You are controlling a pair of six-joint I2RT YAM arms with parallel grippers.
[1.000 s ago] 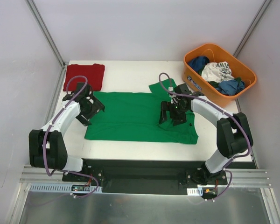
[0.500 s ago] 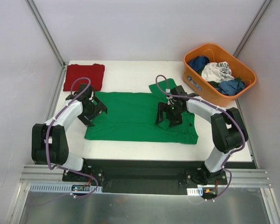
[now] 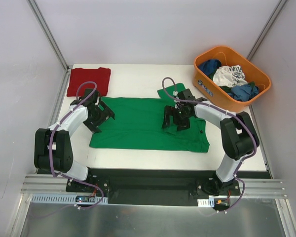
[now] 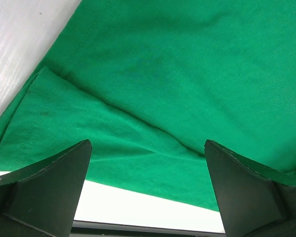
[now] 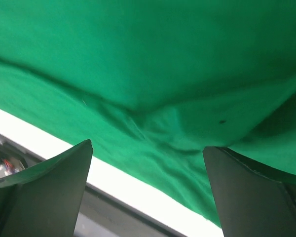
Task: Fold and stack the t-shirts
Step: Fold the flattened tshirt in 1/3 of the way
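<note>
The bright green t-shirt (image 3: 138, 123) lies spread flat across the middle of the table, one sleeve sticking out at its far right (image 3: 168, 92). The dark red t-shirt (image 3: 89, 80) lies folded at the far left corner. My left gripper (image 3: 102, 114) is open over the shirt's left edge; its wrist view shows green cloth (image 4: 187, 74) between the spread fingers (image 4: 49, 187). My right gripper (image 3: 173, 118) is open low over the shirt's right part; its wrist view shows wrinkled green cloth (image 5: 153, 123) between the fingers (image 5: 44, 192). Neither holds anything.
An orange basket (image 3: 207, 86) stands at the far right, holding blue garments (image 3: 244, 91) and a white printed garment (image 3: 228, 75). Bare white table (image 3: 138, 74) lies behind the green shirt. A black rail runs along the near edge.
My right gripper has moved left and a little farther back over the green shirt. My left gripper has shifted slightly right onto the shirt's left edge. The shirts have not moved.
</note>
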